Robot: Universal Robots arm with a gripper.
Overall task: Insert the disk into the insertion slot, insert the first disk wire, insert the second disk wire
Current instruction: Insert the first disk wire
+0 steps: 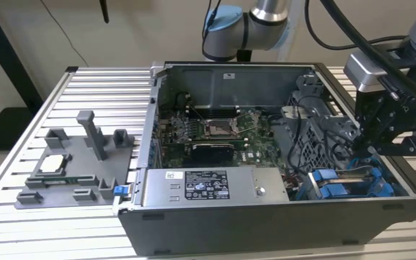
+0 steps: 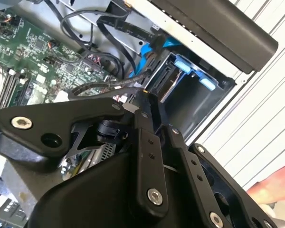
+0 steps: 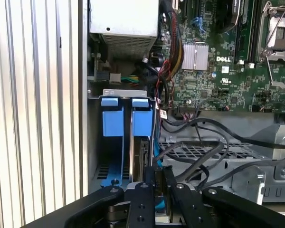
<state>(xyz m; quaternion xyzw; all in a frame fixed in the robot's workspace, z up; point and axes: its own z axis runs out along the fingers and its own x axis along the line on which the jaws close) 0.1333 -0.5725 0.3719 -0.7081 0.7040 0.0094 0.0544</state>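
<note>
The disk (image 3: pixel 143 159) sits edge-on in the insertion slot (image 3: pixel 93 142). Our tool (image 3: pixel 159 183) is clamped on a black wire plug (image 3: pixel 159 172) beside it. We judge the plug light, rigid and brittle, best gripped by its body.

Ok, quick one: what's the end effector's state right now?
The end effector is closed, apparently pinching a black wire connector beside the insertion slot.

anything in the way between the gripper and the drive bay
Black cables crowd the gripper on the circuit board side and reach the edge of the drive bay. Nothing visible covers the bay's blue-tabbed mouth.
</note>
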